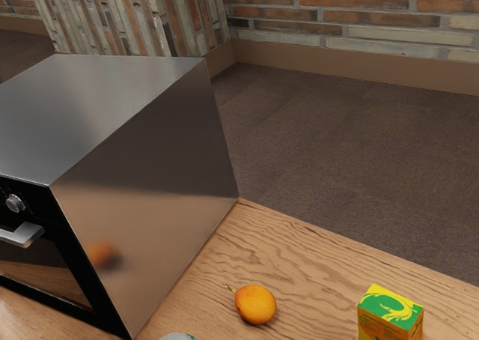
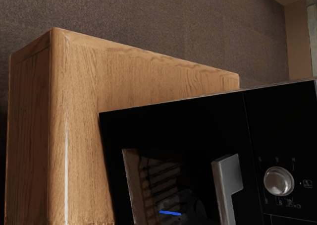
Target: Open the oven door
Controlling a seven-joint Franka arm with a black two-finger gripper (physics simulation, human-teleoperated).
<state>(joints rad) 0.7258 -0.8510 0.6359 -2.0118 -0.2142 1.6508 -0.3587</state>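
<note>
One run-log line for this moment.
task: open oven door | oven door: shut | handle: free where visible | orange fruit, carton: on table | next: likely grasp handle

On the table (image 1: pixel 314 257), an orange fruit (image 1: pixel 256 305) lies between the closed oven (image 1: pixel 150 168) and carton (image 1: pixel 390 315).

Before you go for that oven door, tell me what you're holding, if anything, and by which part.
Whether I hold anything cannot be told from here. The end of the oven handle in the exterior view has nothing gripping it.
</note>
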